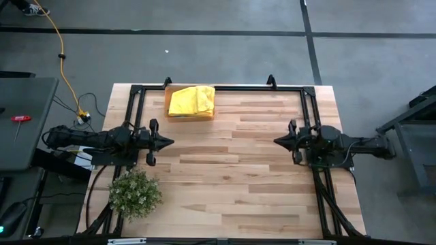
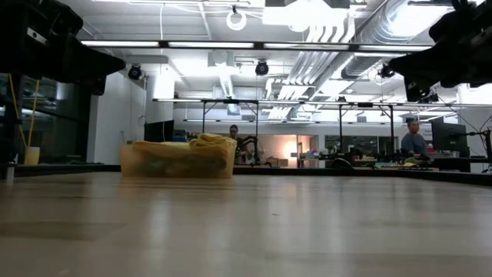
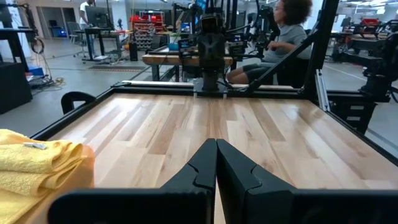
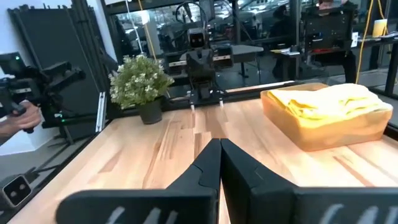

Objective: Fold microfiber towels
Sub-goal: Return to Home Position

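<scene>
Wooden table point(image 1: 238, 177): one, with a black frame along its edges.

Arms: two. The left arm point(image 1: 95, 139) lies low along the left edge and the right arm point(image 1: 347, 144) along the right edge. Each is stretched level, and the two point inward at each other across the middle of the table – well apart, with bare wood between them.

Orange tray point(image 1: 191, 118): one, at the far edge of the table on the left arm's side. It is clear of both arms.

Plant point(image 1: 135, 193): one, at the near left corner, just beside the left arm's base.

Yellow towels point(image 1: 191, 100): these lie folded in the tray, heaped above its rim. From above the top layer reads as two yellow sections side by side. Whether that is one cloth or two cannot be told, and whatever lies beneath is hidden.

Left gripper point(image 3: 216, 142): the fingers are pressed together tip to tip – nothing is held and nothing touched. It hangs above the table, with the yellow cloth off to its side.

Right gripper point(image 4: 220, 142): likewise clenched, empty, and above bare wood. The tray is well apart from it.
</scene>
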